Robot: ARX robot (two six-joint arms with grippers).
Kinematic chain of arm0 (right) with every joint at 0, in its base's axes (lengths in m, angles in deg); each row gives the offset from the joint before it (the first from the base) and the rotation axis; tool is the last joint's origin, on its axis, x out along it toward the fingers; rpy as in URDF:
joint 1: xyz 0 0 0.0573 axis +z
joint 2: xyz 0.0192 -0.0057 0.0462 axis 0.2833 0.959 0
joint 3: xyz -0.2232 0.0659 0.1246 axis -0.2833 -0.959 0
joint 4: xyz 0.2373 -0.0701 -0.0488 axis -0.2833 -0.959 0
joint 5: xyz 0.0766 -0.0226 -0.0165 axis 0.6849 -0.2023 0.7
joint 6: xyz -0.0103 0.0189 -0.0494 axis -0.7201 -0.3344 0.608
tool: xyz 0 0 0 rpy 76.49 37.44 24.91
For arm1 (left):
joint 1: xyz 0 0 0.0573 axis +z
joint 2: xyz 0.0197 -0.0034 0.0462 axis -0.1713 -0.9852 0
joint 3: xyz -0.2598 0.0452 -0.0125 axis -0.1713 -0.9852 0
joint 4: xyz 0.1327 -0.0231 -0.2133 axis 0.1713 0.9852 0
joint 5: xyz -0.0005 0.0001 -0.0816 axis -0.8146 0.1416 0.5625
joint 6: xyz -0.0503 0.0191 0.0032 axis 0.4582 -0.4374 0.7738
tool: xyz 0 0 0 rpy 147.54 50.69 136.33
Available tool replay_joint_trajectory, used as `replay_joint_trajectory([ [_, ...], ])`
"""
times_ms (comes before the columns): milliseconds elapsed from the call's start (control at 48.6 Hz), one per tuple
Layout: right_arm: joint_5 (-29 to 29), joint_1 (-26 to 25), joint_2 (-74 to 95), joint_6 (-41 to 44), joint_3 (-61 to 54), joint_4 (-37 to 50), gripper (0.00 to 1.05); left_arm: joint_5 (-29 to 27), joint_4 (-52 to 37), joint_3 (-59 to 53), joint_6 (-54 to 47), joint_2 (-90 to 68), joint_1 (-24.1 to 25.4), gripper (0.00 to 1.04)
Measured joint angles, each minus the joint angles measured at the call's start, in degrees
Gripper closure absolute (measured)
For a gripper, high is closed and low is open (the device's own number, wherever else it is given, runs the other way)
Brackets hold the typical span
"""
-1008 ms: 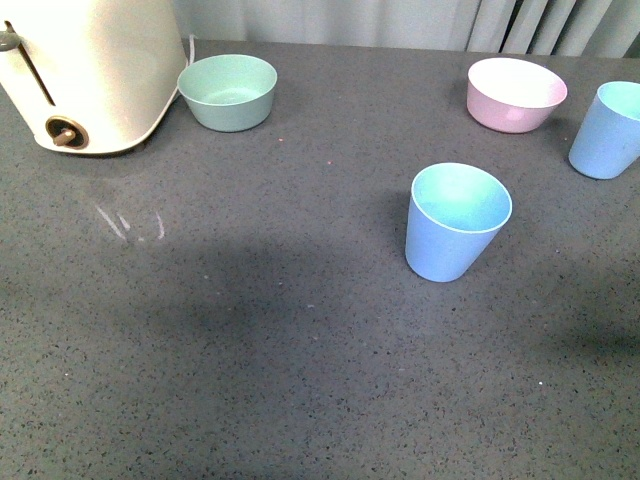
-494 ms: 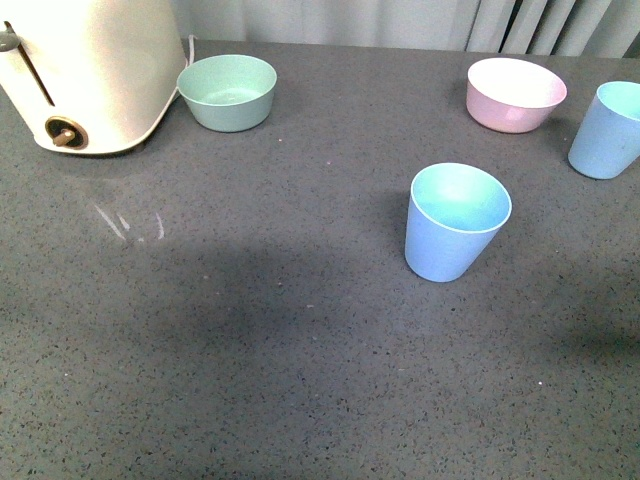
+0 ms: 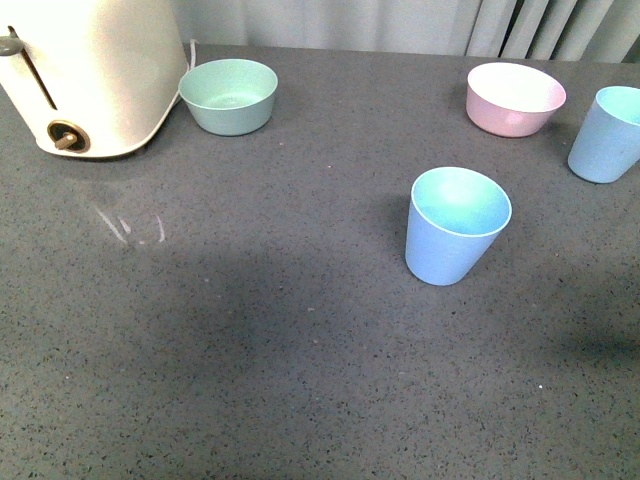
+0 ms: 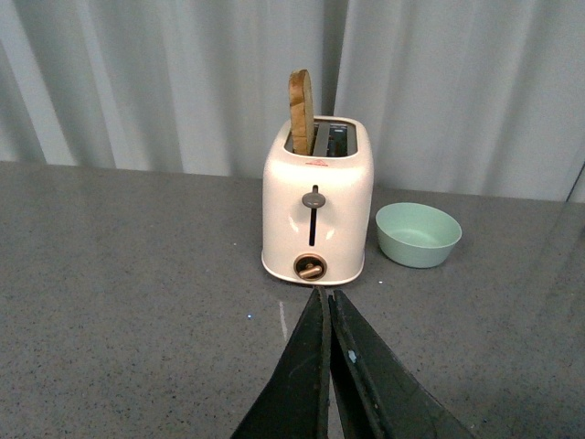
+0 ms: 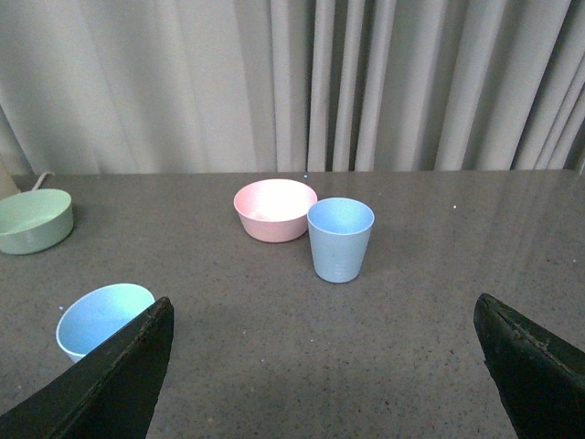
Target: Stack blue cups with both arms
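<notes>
Two light blue cups stand upright on the grey table. One cup (image 3: 457, 225) is right of centre in the front view; the right wrist view shows it (image 5: 99, 317) partly behind one black finger (image 5: 119, 380). The other cup (image 3: 606, 133) stands at the far right edge, close to the pink bowl, and shows ahead of my right gripper (image 5: 324, 315) as a cup (image 5: 340, 239). That gripper is open wide, with nothing between its fingers. My left gripper (image 4: 325, 293) is shut and empty, pointing at the toaster. Neither arm shows in the front view.
A cream toaster (image 3: 85, 70) with a bread slice (image 4: 301, 112) stands at the back left. Beside it is a mint-green bowl (image 3: 229, 94). A pink bowl (image 3: 514, 97) sits at the back right. Pale curtains (image 5: 302, 82) hang behind the table's far edge.
The front view has shifted slightly; everything sits a few pixels lower in the picture. The cups and bowls keep their places relative to each other.
</notes>
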Motion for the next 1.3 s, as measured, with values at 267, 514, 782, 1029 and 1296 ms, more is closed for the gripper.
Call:
replay_joint_trajectory([
  [267, 1.46, -3.08, 9.31, -1.33, 3.48, -5.49, 0.09, 0.0, 0.2, 0.0, 0.0, 0.02, 0.0, 0.79],
  [514, 7.8, -13.57, 61.22, 8.7, 21.77, 21.75, 0.09, 0.02, 0.22, 0.0, 0.0, 0.02, 0.0, 0.29],
  [782, 3.58, -8.37, 91.95, 16.35, 43.67, 16.59, 0.09, 0.04, 0.22, 0.0, -0.11, 0.02, 0.0, 0.09],
  [1029, 0.83, -3.61, 104.15, 20.76, 57.48, 11.67, 0.09, 0.04, 0.22, 0.0, -0.11, 0.02, 0.0, 0.09],
  [1296, -1.36, -1.84, 112.72, 23.34, 64.94, 9.55, 0.09, 0.04, 0.24, 0.0, -0.11, 0.02, 0.0, 0.09],
])
